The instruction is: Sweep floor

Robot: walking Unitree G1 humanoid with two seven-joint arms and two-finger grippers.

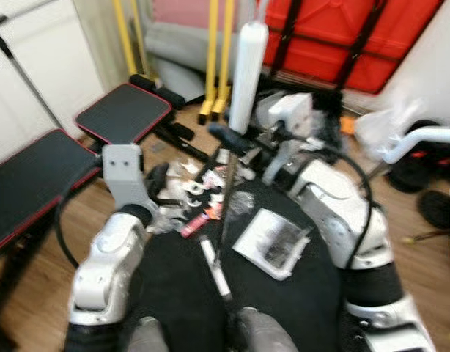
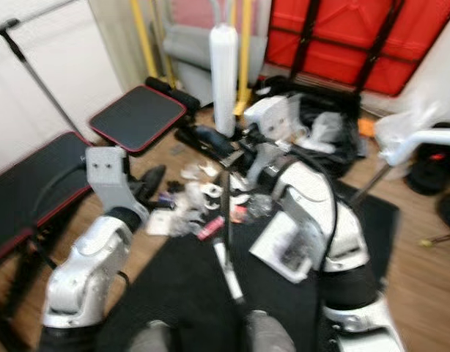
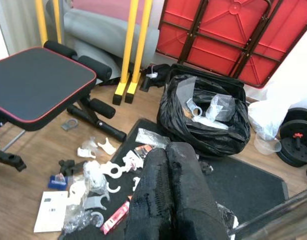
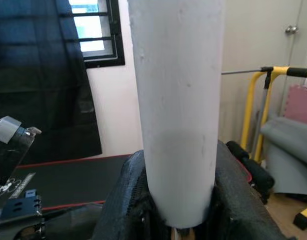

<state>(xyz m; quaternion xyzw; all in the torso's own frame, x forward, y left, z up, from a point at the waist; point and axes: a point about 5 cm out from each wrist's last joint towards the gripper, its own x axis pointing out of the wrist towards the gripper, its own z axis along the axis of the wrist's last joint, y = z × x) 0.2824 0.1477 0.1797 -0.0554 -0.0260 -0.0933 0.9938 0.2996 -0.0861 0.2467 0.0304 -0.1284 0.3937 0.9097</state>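
I hold a broom by its thick white handle (image 1: 248, 73), which stands upright in front of me. My right gripper (image 4: 178, 195) is shut around that handle, one black finger on each side. Below the grip a thin dark shaft (image 1: 223, 198) runs down toward the black mat (image 1: 174, 286). My left gripper (image 3: 168, 150) is held up to the left with its fingers pressed together and nothing between them. Litter (image 3: 101, 175) lies on the wood floor and mat edge: white plastic pieces, a red wrapper (image 3: 116, 217) and a white card (image 3: 49, 212).
A black rubbish bag (image 3: 203, 120) full of plastic stands open ahead. A black weight bench with red trim (image 1: 122, 114) is on the left. A red folded table (image 3: 218, 35) and yellow frame legs (image 3: 126, 60) line the wall. Weight plates (image 3: 296, 142) lie at the right.
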